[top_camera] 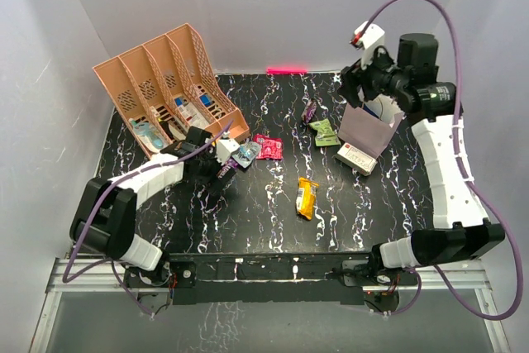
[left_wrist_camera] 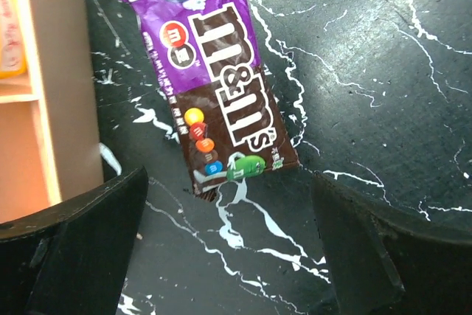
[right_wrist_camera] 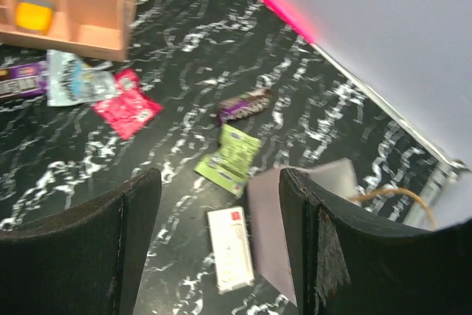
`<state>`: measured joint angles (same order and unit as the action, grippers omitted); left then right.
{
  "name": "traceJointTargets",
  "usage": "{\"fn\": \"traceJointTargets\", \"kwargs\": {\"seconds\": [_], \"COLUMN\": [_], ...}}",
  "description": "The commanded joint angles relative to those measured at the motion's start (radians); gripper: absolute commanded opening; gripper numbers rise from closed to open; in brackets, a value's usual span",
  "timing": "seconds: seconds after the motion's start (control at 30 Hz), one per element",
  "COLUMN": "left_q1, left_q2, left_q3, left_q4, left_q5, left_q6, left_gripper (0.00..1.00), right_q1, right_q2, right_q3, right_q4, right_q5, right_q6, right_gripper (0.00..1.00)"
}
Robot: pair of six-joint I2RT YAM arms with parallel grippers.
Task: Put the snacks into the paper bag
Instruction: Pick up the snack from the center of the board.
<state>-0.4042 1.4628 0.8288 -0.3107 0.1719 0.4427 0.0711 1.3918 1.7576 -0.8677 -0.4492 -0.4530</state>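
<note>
Between the left gripper's (left_wrist_camera: 228, 182) widely parted jaws lies a purple-brown sweet packet (left_wrist_camera: 221, 79), ungrasped.
Its lower end sits just ahead of the fingertips, with the peach organiser (left_wrist_camera: 63, 86) beside one finger. The right gripper (right_wrist_camera: 220, 178) hangs released and empty; the paper bag (top_camera: 364, 128) stands below one finger, and a green packet (right_wrist_camera: 230, 156) lies ahead between the jaws.

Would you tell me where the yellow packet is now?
In the top view, the yellow packet lies centrally, between the pink packet and the white box, toward the near edge.
</note>
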Motion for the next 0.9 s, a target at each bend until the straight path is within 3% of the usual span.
{"fn": "traceJointTargets", "kwargs": {"seconds": [0.0, 0.33, 0.87], "left_q1": [-0.027, -0.061, -0.062], "left_q2": [0.054, 0.153, 0.135], "left_q3": [0.05, 0.075, 0.047], "left_q4": [0.018, 0.044, -0.024], "left_q5": [-0.01, -0.013, -0.069], "left_q6": [-0.023, -0.052, 0.008], "left_gripper": [0.88, 0.78, 0.48], "right_q1": [0.087, 0.103, 0.104], "right_q2": [-0.036, -0.075, -0.143], "right_q3": [-0.042, -0.136, -0.315], "right_q4": [0.033, 0.047, 0.117], "right_q5": [-0.032, -0.058, -0.134], "right_q6": [0.067, 0.076, 0.071], "right_gripper": [0.68, 0.69, 0.7]}}
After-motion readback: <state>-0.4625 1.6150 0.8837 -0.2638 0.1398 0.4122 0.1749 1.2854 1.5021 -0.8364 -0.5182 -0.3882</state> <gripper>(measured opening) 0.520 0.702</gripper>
